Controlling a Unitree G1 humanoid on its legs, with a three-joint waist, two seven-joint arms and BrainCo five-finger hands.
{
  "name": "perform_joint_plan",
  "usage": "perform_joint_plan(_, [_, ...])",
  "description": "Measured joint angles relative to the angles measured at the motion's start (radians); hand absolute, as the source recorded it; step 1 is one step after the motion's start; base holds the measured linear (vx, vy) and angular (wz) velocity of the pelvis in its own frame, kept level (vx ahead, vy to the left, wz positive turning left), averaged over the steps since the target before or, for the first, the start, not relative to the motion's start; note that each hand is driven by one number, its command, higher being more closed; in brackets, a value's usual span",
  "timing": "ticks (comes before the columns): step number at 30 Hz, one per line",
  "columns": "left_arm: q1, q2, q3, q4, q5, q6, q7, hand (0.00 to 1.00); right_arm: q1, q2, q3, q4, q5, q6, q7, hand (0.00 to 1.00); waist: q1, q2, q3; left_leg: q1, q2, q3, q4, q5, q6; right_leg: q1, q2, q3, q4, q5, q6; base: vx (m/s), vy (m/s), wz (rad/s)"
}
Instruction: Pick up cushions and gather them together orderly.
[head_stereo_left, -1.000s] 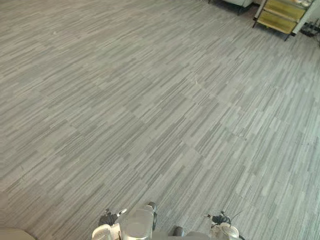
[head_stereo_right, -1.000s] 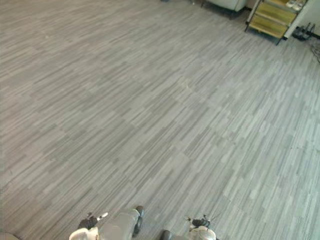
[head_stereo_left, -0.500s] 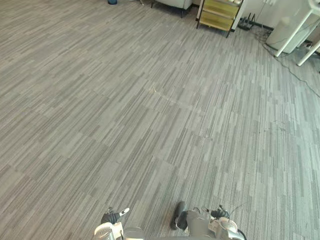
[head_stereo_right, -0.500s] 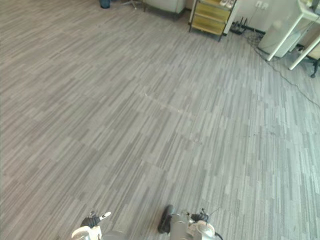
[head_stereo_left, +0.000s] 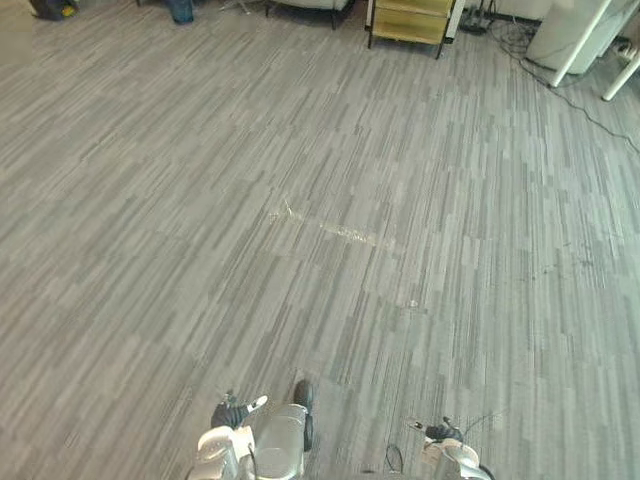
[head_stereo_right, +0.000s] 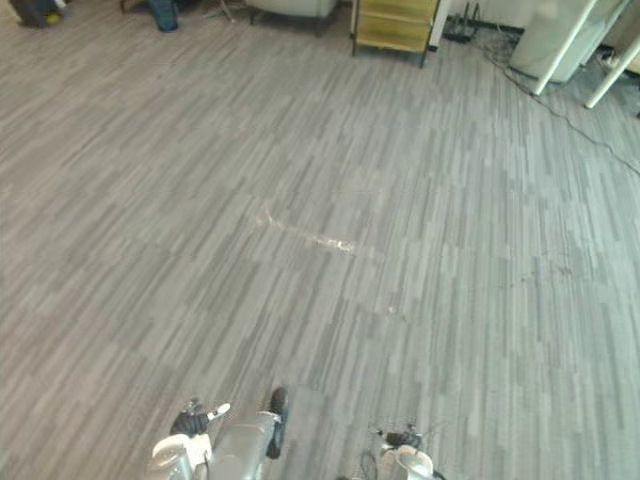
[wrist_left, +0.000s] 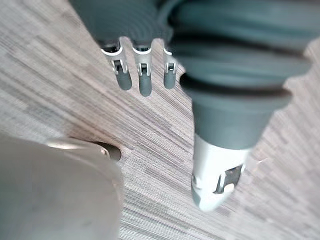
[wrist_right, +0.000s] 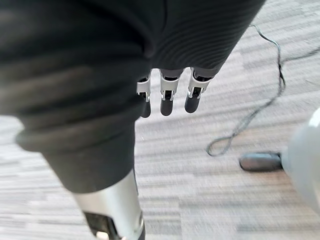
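Hanging over bare carpet (head_stereo_left: 320, 200), left hand (wrist_left: 145, 80) and right hand (wrist_right: 167, 100) are dangling with fingers released, carrying no cushion; wandering toward the far cables (head_stereo_left: 590, 117) is risking a snag, I'd say.

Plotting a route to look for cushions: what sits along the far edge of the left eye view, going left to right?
Dark bag → dark bin → pale seat → yellow cabinet → tangle of cables → white table leg.
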Motion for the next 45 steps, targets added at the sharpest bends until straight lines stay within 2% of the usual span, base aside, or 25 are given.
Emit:
perform_joint_plan(2, [0.0,0.002,-0.023,0.01,0.004,0.001,-0.001,0.0,0.016,0.001,-0.009,-0.003,-0.001,-0.002,0.001,0.0,-0.004,-0.012,-0.007,0.073,-0.003,0.017,0.013,-0.084,0.01,-0.117,-0.033,0.038,0.356,0.007,0.06,0.53,0.18,-0.14])
perform_joint_plan(4, [-0.001,0.012,-0.052,0.018,0.006,0.003,-0.001,0.0,0.025,0.003,-0.012,-0.019,0.0,-0.003,0.002,0.0,-0.016,-0.027,-0.003,0.142,-0.018,0.019,0.005,-0.129,0.02,-0.241,-0.079,0.061,0.665,0.089,0.104,0.43,0.09,-0.08])
perform_joint_plan(5, [-0.001,0.015,-0.076,0.035,0.011,0.011,-0.001,0.0,0.04,-0.001,-0.019,-0.04,0.0,-0.003,0.004,0.0,-0.034,-0.027,-0.005,0.232,-0.019,0.02,-0.005,-0.167,0.02,-0.331,-0.116,0.039,0.859,0.053,0.074,0.6,0.071,-0.06])
perform_joint_plan(6, [0.0,0.017,-0.083,0.038,0.013,0.013,-0.001,0.0,0.054,-0.002,-0.019,-0.047,-0.001,-0.004,0.005,0.0,-0.043,-0.022,-0.009,0.301,-0.015,0.022,-0.045,-0.176,0.02,-0.383,-0.134,-0.007,0.883,0.02,0.058,0.61,0.051,-0.05])
perform_joint_plan(9, [0.0,0.013,-0.087,0.048,0.014,0.019,-0.001,0.0,0.055,-0.002,-0.044,-0.057,-0.001,-0.007,0.012,0.0,-0.051,-0.01,-0.012,0.447,0.029,0.033,-0.152,-0.177,0.016,-0.456,-0.119,-0.13,0.717,-0.043,0.023,0.47,-0.032,-0.1])
perform_joint_plan(10, [-0.001,0.012,-0.089,0.048,0.015,0.019,-0.001,0.0,0.049,-0.002,-0.044,-0.066,-0.001,-0.008,0.017,0.0,-0.056,-0.004,-0.015,0.488,0.058,0.039,-0.184,-0.179,0.014,-0.514,-0.078,-0.159,0.552,-0.037,0.013,0.48,-0.086,-0.12])
perform_joint_plan(11, [0.001,0.012,-0.089,0.049,0.015,0.019,-0.001,0.0,0.04,-0.003,-0.043,-0.066,-0.001,-0.009,0.022,0.0,-0.065,-0.002,-0.014,0.5,0.071,0.041,-0.192,-0.179,0.014,-0.538,-0.048,-0.157,0.425,-0.002,0.016,0.58,-0.131,-0.02])
perform_joint_plan(13, [0.013,0.012,-0.09,0.069,0.022,0.019,-0.001,0.0,0.036,-0.007,-0.042,-0.064,-0.001,-0.008,0.023,0.0,-0.086,-0.009,-0.015,0.538,0.074,0.024,-0.211,-0.182,0.008,-0.559,0.005,-0.106,0.087,0.15,0.027,0.5,-0.163,0.26])
perform_joint_plan(14, [0.013,0.015,-0.09,0.068,0.022,0.019,-0.001,0.0,0.044,-0.011,-0.044,-0.064,-0.001,-0.008,0.022,0.0,-0.09,-0.014,-0.017,0.56,0.067,0.001,-0.21,-0.191,-0.008,-0.556,0.01,-0.071,0.029,0.191,0.031,0.56,-0.245,0.54])
perform_joint_plan(15, [0.02,0.01,-0.088,0.071,0.023,0.02,0.002,0.0,0.053,-0.024,-0.052,-0.063,0.001,-0.007,0.023,0.0,-0.097,-0.011,-0.023,0.59,0.073,-0.049,-0.201,-0.21,-0.035,-0.549,0.019,-0.024,0.045,0.292,-0.008,0.57,-0.261,0.58])
perform_joint_plan(16, [0.021,0.004,-0.086,0.071,0.028,0.02,0.002,0.0,0.055,-0.027,-0.057,-0.062,-0.001,-0.006,0.023,0.0,-0.102,0.003,-0.027,0.595,0.088,-0.076,-0.191,-0.211,-0.038,-0.556,0.024,-0.023,0.089,0.307,-0.027,0.6,-0.274,0.7])
perform_joint_plan(18, [0.026,-0.04,-0.071,0.075,0.042,0.019,0.004,0.0,0.061,-0.046,-0.114,-0.065,-0.001,-0.007,0.022,0.0,-0.103,0.083,-0.057,0.534,0.16,-0.155,-0.04,-0.192,-0.068,-0.55,0.072,-0.088,0.174,0.189,-0.066,0.65,-0.299,0.53])
perform_joint_plan(21, [0.033,-0.056,0.008,0.058,0.041,0.02,-0.002,0.0,0.06,-0.036,-0.09,-0.074,0.007,-0.006,0.02,0.0,-0.097,0.094,-0.046,0.328,0.216,-0.168,0.455,-0.024,-0.155,-0.416,0.128,-0.117,0.131,0.105,-0.1,0.63,-0.254,0.26])
perform_joint_plan(24, [0.033,-0.036,0.02,0.019,0.04,0.019,-0.006,0.0,0.052,-0.012,-0.046,-0.071,0.009,-0.006,0.021,0.0,-0.069,0.06,-0.026,0.142,0.229,-0.065,0.664,-0.133,-0.129,-0.224,0.155,-0.111,0.017,0.079,-0.118,0.56,-0.145,-0.03])
perform_joint_plan(26, [0.031,-0.032,0.011,0.001,0.038,0.015,-0.012,0.0,0.022,-0.009,-0.045,-0.057,0.012,-0.007,0.02,0.0,-0.055,0.048,-0.019,0.054,0.206,0.0,0.516,-0.194,-0.105,-0.141,0.149,-0.086,-0.042,0.082,-0.113,0.5,-0.051,-0.34])
perform_joint_plan(28, [0.021,-0.033,-0.003,-0.006,0.037,-0.001,-0.013,0.0,-0.006,-0.006,-0.049,-0.047,0.03,-0.007,0.016,0.0,-0.037,0.045,-0.014,-0.001,0.137,0.018,0.223,-0.187,-0.096,-0.085,0.114,-0.058,-0.084,0.064,-0.084,0.51,0.083,-0.47])
perform_joint_plan(29, [0.019,-0.034,-0.006,-0.004,0.038,-0.001,-0.013,0.0,-0.01,-0.008,-0.048,-0.04,0.038,-0.008,0.013,0.0,-0.033,0.045,-0.013,-0.012,0.106,0.008,0.063,-0.131,-0.102,-0.059,0.095,-0.05,-0.096,0.05,-0.065,0.47,0.163,-0.35])
perform_joint_plan(30, [0.021,-0.037,-0.015,0.005,0.034,-0.001,-0.013,0.0,-0.007,-0.018,-0.045,-0.029,0.038,-0.008,0.009,0.0,-0.027,0.051,-0.017,-0.008,0.08,-0.007,-0.075,0.018,-0.112,-0.026,0.082,-0.03,-0.112,0.025,-0.035,0.49,0.177,-0.39])
perform_joint_plan(31, [0.025,-0.037,-0.018,0.008,0.03,-0.003,-0.012,0.0,0.0,-0.016,-0.035,-0.025,0.038,-0.007,0.007,0.0,-0.015,0.054,-0.021,0.011,0.068,-0.004,-0.082,0.095,-0.093,-0.004,0.075,-0.007,-0.12,0.008,-0.017,0.55,0.211,-0.25])
perform_joint_plan(34, [0.018,-0.024,-0.007,0.006,0.024,-0.002,-0.015,0.0,0.008,0.003,-0.027,-0.017,0.036,-0.003,0.008,0.0,-0.021,0.03,-0.025,-0.008,0.032,0.02,0.044,-0.007,-0.028,0.015,0.017,0.015,-0.069,-0.009,0.0,0.57,0.195,-0.04])
perform_joint_plan(36, [0.018,-0.016,-0.014,0.017,0.02,0.0,-0.016,0.0,0.016,-0.001,-0.029,-0.02,0.035,-0.003,0.008,0.0,-0.019,0.024,-0.028,0.036,0.028,0.02,0.079,-0.08,-0.011,-0.045,0.004,0.054,0.155,-0.013,0.007,0.52,0.187,0.06])
perform_joint_plan(39, [0.009,0.012,-0.058,0.045,0.021,0.006,-0.018,0.0,0.027,-0.001,-0.027,-0.021,0.029,-0.006,0.014,0.0,-0.026,-0.002,-0.035,0.162,-0.003,0.012,0.032,-0.143,0.009,-0.226,-0.059,0.073,0.65,0.021,0.118,0.39,0.099,0.11])
perform_joint_plan(40, [0.01,0.013,-0.059,0.05,0.022,0.007,-0.018,0.0,0.029,-0.002,-0.027,-0.021,0.025,-0.006,0.015,0.0,-0.027,-0.002,-0.035,0.188,-0.005,0.011,0.023,-0.15,0.009,-0.247,-0.072,0.059,0.705,0.012,0.11,0.54,0.083,0.06])
perform_joint_plan(42, [0.019,0.017,-0.06,0.066,0.022,0.016,-0.018,0.0,0.036,-0.009,-0.025,-0.033,-0.001,-0.008,0.025,0.0,-0.031,0.008,-0.034,0.335,-0.006,0.006,-0.076,-0.158,0.012,-0.332,-0.112,-0.05,0.782,-0.051,0.046,0.43,0.036,0.06])
perform_joint_plan(45, [0.024,0.021,-0.059,0.07,0.022,0.022,-0.017,0.0,0.032,-0.015,-0.011,-0.033,-0.003,-0.015,0.029,0.0,-0.047,0.009,-0.035,0.447,0.032,-0.008,-0.157,-0.158,0.012,-0.43,-0.057,-0.123,0.582,-0.082,0.01,0.43,-0.063,0.16])
